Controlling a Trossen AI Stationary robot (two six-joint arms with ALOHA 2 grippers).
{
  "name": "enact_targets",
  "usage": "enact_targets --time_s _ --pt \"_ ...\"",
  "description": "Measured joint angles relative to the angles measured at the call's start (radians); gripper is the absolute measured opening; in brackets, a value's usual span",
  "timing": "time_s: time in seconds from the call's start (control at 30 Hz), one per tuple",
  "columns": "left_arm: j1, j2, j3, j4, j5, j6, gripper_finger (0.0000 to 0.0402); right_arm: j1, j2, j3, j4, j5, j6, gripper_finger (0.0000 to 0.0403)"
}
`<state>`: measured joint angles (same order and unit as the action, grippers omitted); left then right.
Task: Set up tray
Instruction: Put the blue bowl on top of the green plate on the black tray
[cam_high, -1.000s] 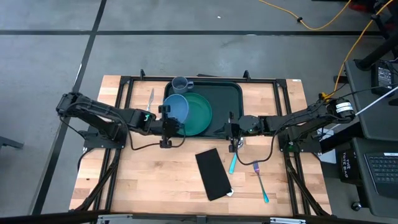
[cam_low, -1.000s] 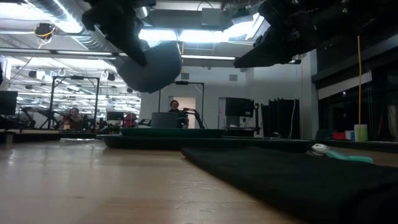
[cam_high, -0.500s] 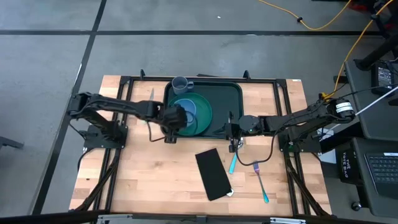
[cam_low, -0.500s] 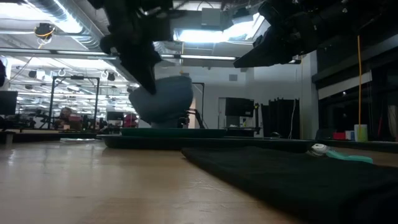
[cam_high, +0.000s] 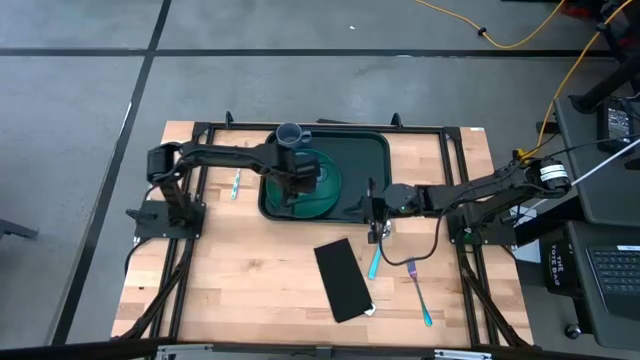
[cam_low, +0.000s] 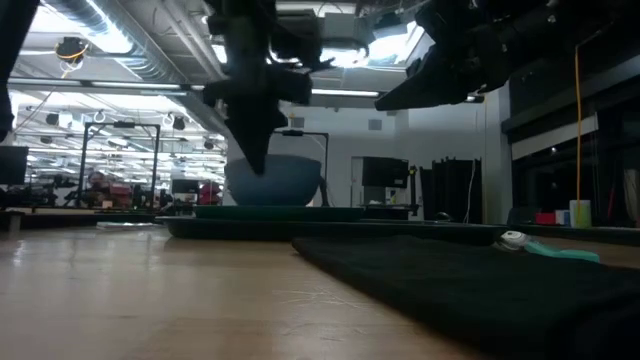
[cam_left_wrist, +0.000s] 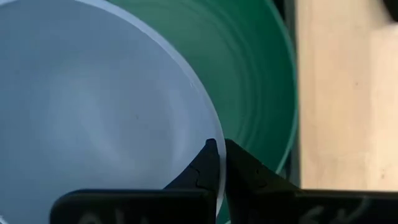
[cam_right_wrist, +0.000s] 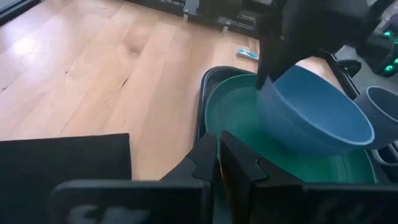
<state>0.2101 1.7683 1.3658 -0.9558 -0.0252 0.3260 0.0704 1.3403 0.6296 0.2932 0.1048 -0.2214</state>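
The dark green tray lies at the table's far middle. On it sits a round green plate, with a grey-blue cup at the tray's far left corner. My left gripper reaches over the plate from the left, shut on a light blue bowl, which hangs low over the plate; whether its base touches, I cannot tell. My right gripper is shut and hovers by the tray's near right corner, pointing left and touching nothing. My left gripper pinches the bowl's rim at the bowl's near side, one finger inside the bowl and the other finger outside. It comes from above, pointing down. The bowl sits nearly level just below the fingers, over the plate.
A black napkin lies near the table's middle, with a teal spoon and a teal fork to its right. A teal-handled knife lies left of the tray. Bare wood shows at the near left.
My left gripper has carried the bowl from the tray's left rim toward the right, over the plate, and lowered it. The bowl, tilted and high a second ago, now sits lower and nearly level. The right arm has kept still.
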Motion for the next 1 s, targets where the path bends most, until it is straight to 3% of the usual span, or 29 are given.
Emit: enact_targets --time_s 0.53,1.0 --pt "0.0 0.064 0.031 -0.013 -0.05 -0.007 0.0007 -0.002 0.0 0.0 -0.063 -0.001 0.061 0.0026" --pt "-0.017 0.063 0.031 -0.01 -0.087 -0.024 0.0054 -0.002 0.0 0.0 -0.08 -0.002 0.063 0.0026"
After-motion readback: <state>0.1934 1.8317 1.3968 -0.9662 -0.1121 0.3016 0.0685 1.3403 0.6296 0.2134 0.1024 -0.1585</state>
